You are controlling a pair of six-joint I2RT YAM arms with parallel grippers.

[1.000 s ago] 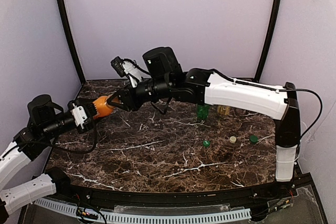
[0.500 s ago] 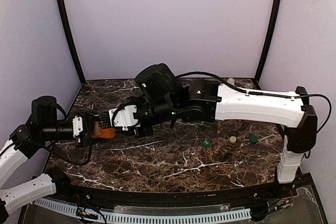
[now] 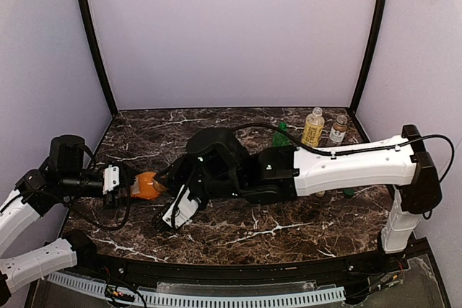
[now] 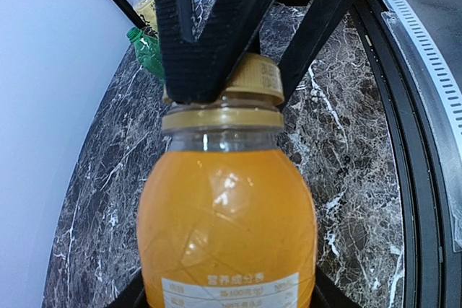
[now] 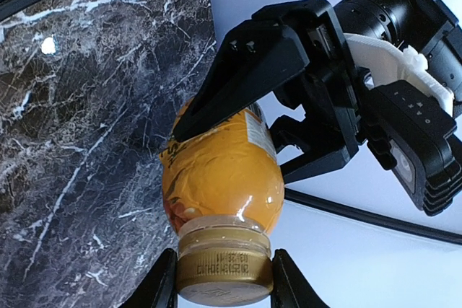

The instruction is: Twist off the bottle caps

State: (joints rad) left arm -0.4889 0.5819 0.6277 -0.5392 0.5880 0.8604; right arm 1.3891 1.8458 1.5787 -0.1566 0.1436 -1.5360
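Left gripper (image 5: 231, 153) clamped on body of squat orange plastic bottle (image 4: 227, 229), held sideways over front-left of dark marble table (image 3: 238, 236); right gripper (image 5: 225, 273) pinching its gold screw cap (image 4: 253, 81) (cap on the neck). Back right: green plastic bottle (image 3: 280, 133) half hidden by right arm (image 3: 346, 164), tall yellow labelled bottle (image 3: 313, 126), clear white-labelled bottle (image 3: 337, 129), both upright

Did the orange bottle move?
Yes. The orange bottle has come down toward the front edge of the table, farther from the back wall.

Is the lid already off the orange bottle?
No, the gold cap sits on the orange bottle, squeezed by the right hand.
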